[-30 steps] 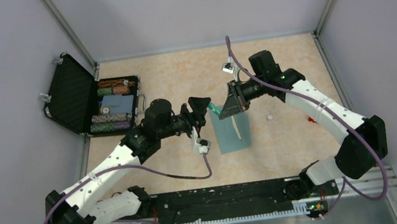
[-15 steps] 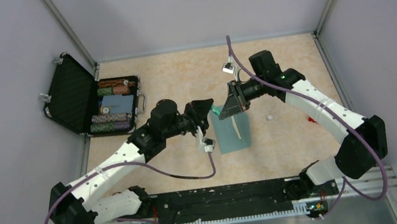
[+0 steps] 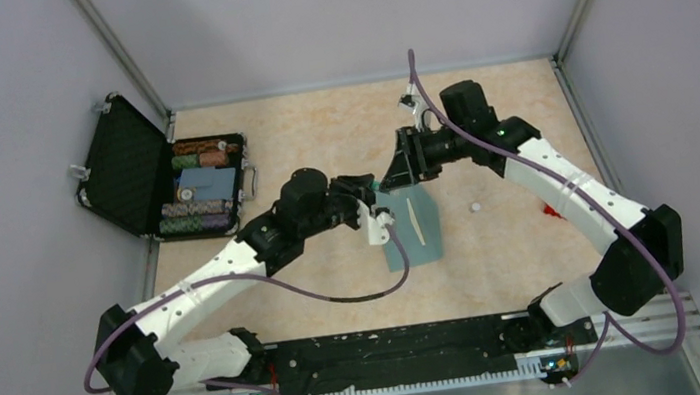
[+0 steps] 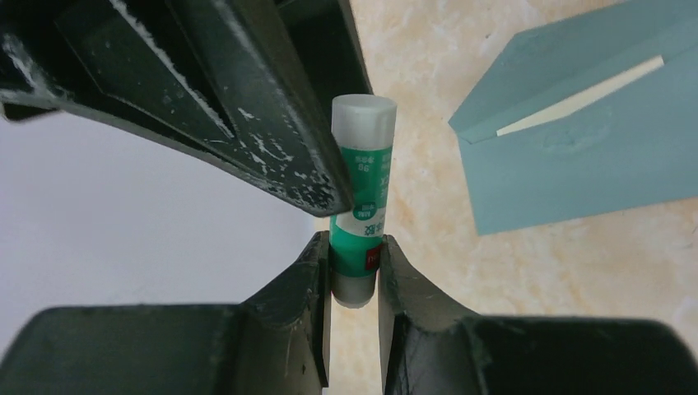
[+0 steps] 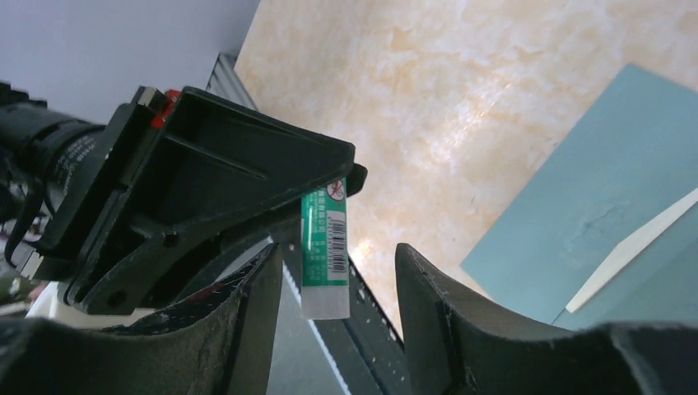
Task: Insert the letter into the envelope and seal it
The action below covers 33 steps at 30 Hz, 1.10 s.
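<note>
The beige marbled bench (image 3: 319,141) carried the flat teal paper envelope (image 3: 416,235) near its middle, a pale strip (image 4: 580,97) showing at its flap. The left tool (image 4: 354,276) gripped one end of a green-and-white glue stick (image 4: 362,206) beside the envelope. The right tool (image 5: 337,271) stood open, fingers either side of the stick's other end, not touching.

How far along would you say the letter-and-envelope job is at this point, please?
The letter seems already in, only a pale strip of it showing at the flap of the envelope, which lies flat. In hand: the left tool grips a glue stick, and the right tool stands open around it. Left, apparently: gluing the flap and pressing it shut.
</note>
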Motion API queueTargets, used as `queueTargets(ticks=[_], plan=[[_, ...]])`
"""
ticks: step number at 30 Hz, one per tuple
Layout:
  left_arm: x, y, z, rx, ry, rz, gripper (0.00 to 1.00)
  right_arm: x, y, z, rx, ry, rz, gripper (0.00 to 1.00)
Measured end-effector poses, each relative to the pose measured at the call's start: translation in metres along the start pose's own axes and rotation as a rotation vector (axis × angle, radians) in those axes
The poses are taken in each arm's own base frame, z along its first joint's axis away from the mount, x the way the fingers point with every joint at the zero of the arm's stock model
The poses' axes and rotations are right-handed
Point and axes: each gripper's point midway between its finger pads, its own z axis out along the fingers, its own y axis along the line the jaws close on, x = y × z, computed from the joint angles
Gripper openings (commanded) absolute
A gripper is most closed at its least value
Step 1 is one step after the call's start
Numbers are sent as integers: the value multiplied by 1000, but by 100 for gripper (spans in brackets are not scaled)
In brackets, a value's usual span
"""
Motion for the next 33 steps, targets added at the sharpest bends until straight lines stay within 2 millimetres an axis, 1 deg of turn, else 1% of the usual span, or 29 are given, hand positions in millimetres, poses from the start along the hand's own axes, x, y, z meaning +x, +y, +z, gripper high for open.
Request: queueTargets(ticks=[3, 5, 6, 9, 12, 14, 15, 18, 23, 26, 28, 29, 31, 32, 33], plan=[[5, 8, 7, -10, 41, -136, 0, -14, 0, -2, 37, -47, -2, 49], [5, 19, 10, -34, 58, -226, 0, -22, 1, -3, 47, -72, 0, 49], [4, 23, 11, -43, 62, -255, 0, -25, 1, -3, 53, -82, 4, 47], [1, 33, 10, -69, 59, -344, 0, -32, 0, -4, 71, -111, 14, 38], [-1, 35, 11, -69, 65, -420, 0, -40, 4, -6, 68, -133, 22, 34], [-4, 36, 13, -66, 58, -457, 0, -46, 6, -6, 66, -149, 22, 35], [-5, 36, 13, -63, 55, -471, 0, -48, 6, -5, 65, -153, 25, 37], [-5, 35, 13, -56, 57, -500, 0, -48, 6, -5, 65, -153, 38, 39], [-6, 35, 13, -53, 55, -529, 0, -49, 6, -6, 61, -153, 48, 34], [-6, 33, 14, -50, 57, -543, 0, -48, 6, -6, 61, -150, 50, 22], [-5, 31, 16, -45, 59, -548, 0, -48, 6, -6, 59, -149, 49, 10], [-5, 31, 16, -44, 59, -551, 0, -47, 5, -6, 62, -149, 54, 7], [-5, 31, 16, -44, 58, -558, 0, -47, 5, -6, 62, -148, 57, 6], [-6, 30, 16, -44, 58, -563, 0, -47, 5, -6, 61, -148, 57, 9], [-6, 31, 16, -45, 58, -566, 0, -47, 6, -6, 60, -148, 59, 14]])
